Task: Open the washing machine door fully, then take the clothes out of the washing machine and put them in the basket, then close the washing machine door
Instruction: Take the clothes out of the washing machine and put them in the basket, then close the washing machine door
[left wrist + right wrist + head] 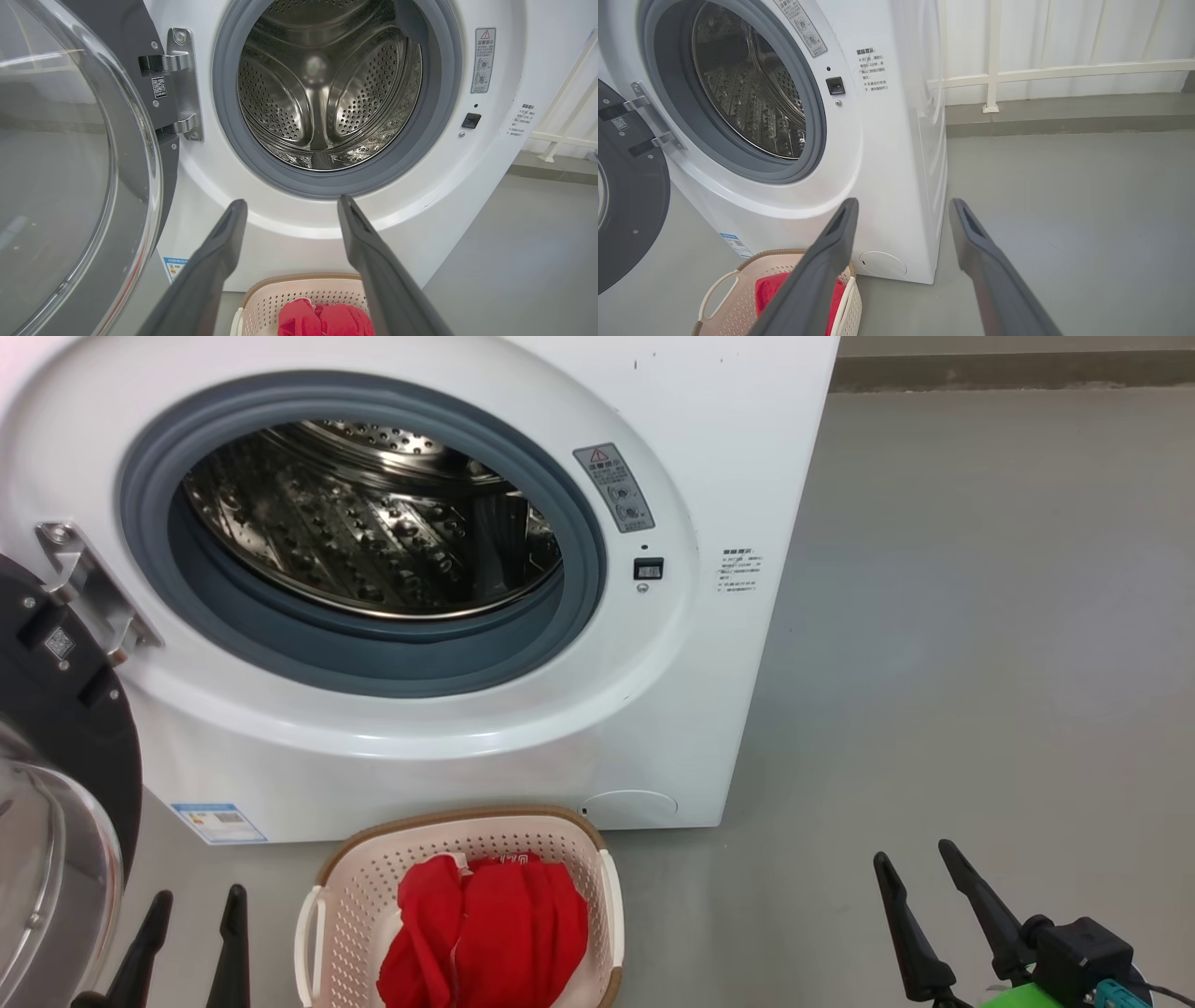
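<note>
While the washing machine door [65, 728] is standing wide open at the far left, partly cut off, a QR sticker [59, 642] is showing on its black rim. The left gripper [199, 893] is hovering beside it, fingers spread, holding nothing. The blue label [219, 822] is showing print too small to read. The clothes [485, 924] are lying heaped in the basket [359, 887], between both grippers, touching neither. On the washing machine [467, 756], a grey warning sticker [613, 486] with a red triangle is carrying illegible Chinese text. The right gripper [912, 852] is hovering, jaws apart, empty.
</note>
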{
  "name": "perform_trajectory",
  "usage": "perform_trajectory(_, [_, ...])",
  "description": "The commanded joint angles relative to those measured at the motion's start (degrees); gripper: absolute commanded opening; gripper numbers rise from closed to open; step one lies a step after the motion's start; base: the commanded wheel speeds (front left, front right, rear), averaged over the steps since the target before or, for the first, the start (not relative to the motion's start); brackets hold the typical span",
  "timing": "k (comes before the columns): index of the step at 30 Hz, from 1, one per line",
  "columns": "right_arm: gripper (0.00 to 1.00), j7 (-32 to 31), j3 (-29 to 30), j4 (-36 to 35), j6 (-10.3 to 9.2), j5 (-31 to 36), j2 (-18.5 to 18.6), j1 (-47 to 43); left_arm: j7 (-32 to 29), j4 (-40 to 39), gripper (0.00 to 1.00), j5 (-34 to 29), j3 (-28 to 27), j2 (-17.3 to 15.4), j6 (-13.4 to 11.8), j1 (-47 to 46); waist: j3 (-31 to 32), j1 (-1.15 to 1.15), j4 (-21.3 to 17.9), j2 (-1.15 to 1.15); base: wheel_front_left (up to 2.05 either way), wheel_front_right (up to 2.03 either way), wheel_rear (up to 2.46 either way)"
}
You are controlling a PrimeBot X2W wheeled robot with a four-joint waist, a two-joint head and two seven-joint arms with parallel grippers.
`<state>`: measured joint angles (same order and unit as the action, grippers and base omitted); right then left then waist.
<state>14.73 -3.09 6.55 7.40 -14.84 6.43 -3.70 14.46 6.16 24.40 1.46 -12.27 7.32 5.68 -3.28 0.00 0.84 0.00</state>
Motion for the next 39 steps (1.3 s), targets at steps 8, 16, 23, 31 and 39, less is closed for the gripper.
perform_trajectory(8, [1.0, 0.3, -1.7, -1.1, 0.09, -1.1, 1.2, -0.2, 0.5, -1.8, 1.0, -0.6, -2.1, -0.5, 0.2, 0.2, 0.7, 0.0, 0.0, 0.0, 0.0, 0.0, 0.0])
perform_trajectory(16, [1.0, 0.3, -1.6, -1.1, 0.09, -1.3, 1.3, -0.5, 0.5, -1.3, 1.0, -1.0, -2.3, -0.1, 0.2, 0.5, 1.1, 0.0, 0.2, 0.0, -0.11, 0.11, 0.0])
perform_trajectory(23, [1.0, 0.3, -1.7, -1.0, 0.09, -1.4, 1.3, -0.5, 0.5, -1.3, 1.0, -1.2, -2.3, 0.1, 0.2, 0.6, 1.1, 0.0, 0.5, 0.0, -0.78, 0.78, 0.0])
perform_trajectory(31, [1.0, 0.3, -1.6, -0.9, 0.09, -1.3, 1.1, -0.5, 0.5, -1.3, 1.0, -1.2, -2.5, 0.2, 0.2, 0.9, 1.1, 0.0, 0.8, 0.0, -0.94, 0.94, 0.0])
perform_trajectory(39, [1.0, 0.3, -1.6, -0.8, 0.09, -1.3, 0.8, -0.6, 0.5, -1.3, 1.0, -0.3, -2.3, 0.3, 0.2, 1.0, 1.1, 0.0, 1.1, 0.0, -0.87, 0.86, 0.01])
